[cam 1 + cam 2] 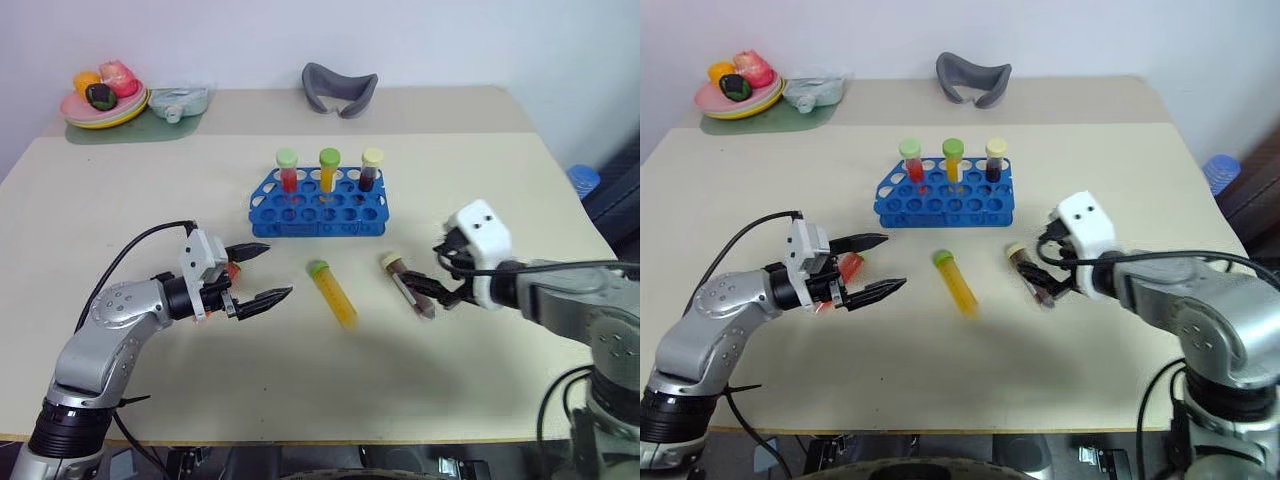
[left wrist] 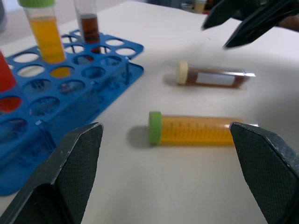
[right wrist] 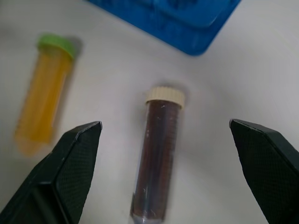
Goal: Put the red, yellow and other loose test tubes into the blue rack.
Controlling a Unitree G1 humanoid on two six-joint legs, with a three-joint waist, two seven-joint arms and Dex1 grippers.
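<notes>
the left gripper (image 1: pixel 262 272) reaches in from the lower left, jaws wide open and empty. the right gripper (image 1: pixel 446 278) tips down with open, empty jaws over the dark tube (image 1: pixel 407 285). the yellow tube (image 1: pixel 332 293) lies mid-bench, below the blue rack (image 1: pixel 318 205).

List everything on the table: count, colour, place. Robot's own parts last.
Table: one, beige.
Blue rack: one, blue, middle of the table.
Tubes in rack: three, standing in its back row; red liquid with green cap, yellow liquid with green cap, dark liquid with cream cap.
Yellow tube: one, green cap, lying loose in front of the rack.
Dark tube: one, cream cap, lying loose beside the yellow tube, on the robot's right.
Red tube: one, partly hidden behind the left tool.
Plate of toy food: one, far left corner.
Grey curved object: one, far edge.
Left tool: open, above the table.
Right tool: open, over the dark tube.
</notes>
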